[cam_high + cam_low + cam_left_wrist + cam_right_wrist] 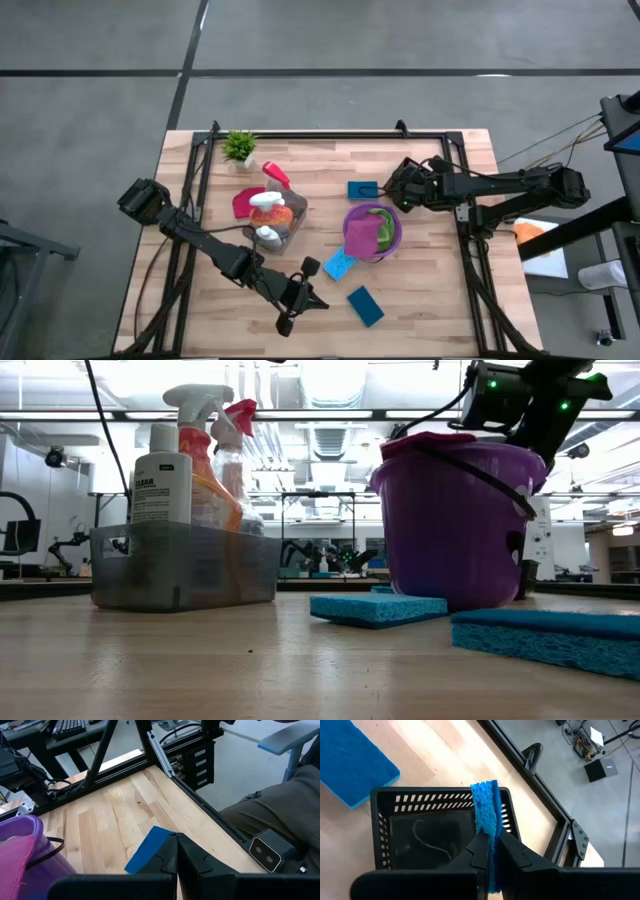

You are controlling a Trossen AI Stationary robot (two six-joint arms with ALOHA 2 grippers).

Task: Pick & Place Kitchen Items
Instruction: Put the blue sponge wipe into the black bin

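A sponge (pixel 486 815) is pinched upright in the right pincer (pixel 490 851) over a black basket (pixel 385 820), evidently for dropping in; the left pincer (pixel 177 851) is held pressed together, empty, above the counter (pixel 120 810).

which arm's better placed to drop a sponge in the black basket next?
Right. The right tool is shut on a blue sponge just at the black basket. The left tool is shut and empty, across the table beside a loose sponge.
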